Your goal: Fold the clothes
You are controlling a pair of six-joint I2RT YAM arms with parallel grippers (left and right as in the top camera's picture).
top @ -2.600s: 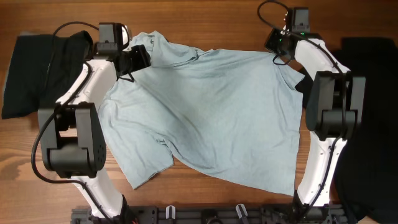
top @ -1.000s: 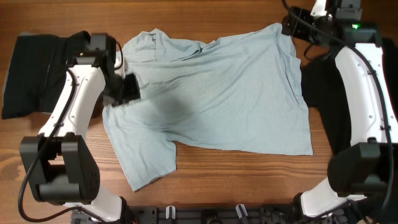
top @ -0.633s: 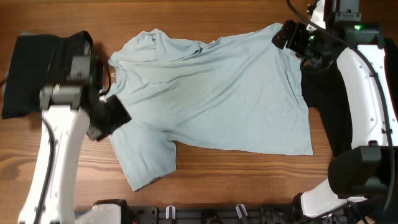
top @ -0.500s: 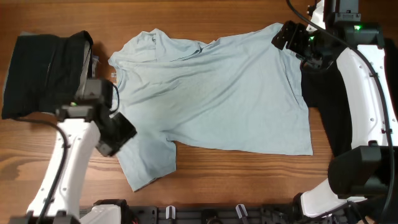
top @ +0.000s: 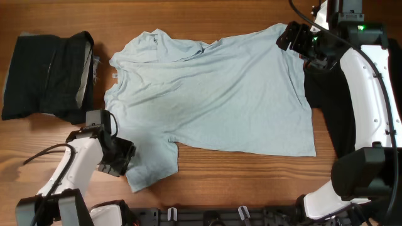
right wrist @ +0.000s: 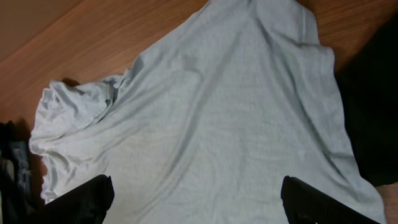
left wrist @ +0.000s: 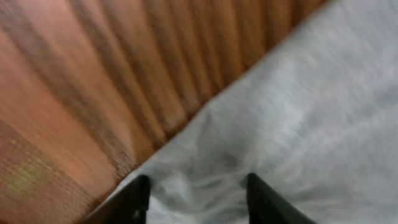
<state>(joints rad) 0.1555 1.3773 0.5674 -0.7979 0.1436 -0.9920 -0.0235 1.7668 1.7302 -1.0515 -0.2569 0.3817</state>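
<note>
A pale aqua T-shirt [top: 213,94] lies spread flat across the table, collar at the upper left. My left gripper [top: 119,160] sits low at the shirt's lower-left sleeve. In the left wrist view its fingers [left wrist: 134,199] stand apart over the sleeve's edge [left wrist: 311,124], with cloth under them and nothing pinched. My right gripper [top: 295,39] hovers above the shirt's upper-right corner, wide open and empty. In the right wrist view the right gripper [right wrist: 199,205] looks down on the shirt [right wrist: 217,112].
A folded black garment with grey lining [top: 44,75] lies at the far left. Another black garment [top: 323,107] lies at the right under my right arm, also seen in the right wrist view [right wrist: 379,93]. Bare wooden table [top: 251,176] runs along the front edge.
My left arm has swung from the shirt's upper-left side down to its lower-left sleeve. The right gripper has opened near the upper-right corner. The shirt has not shifted in the last second.
</note>
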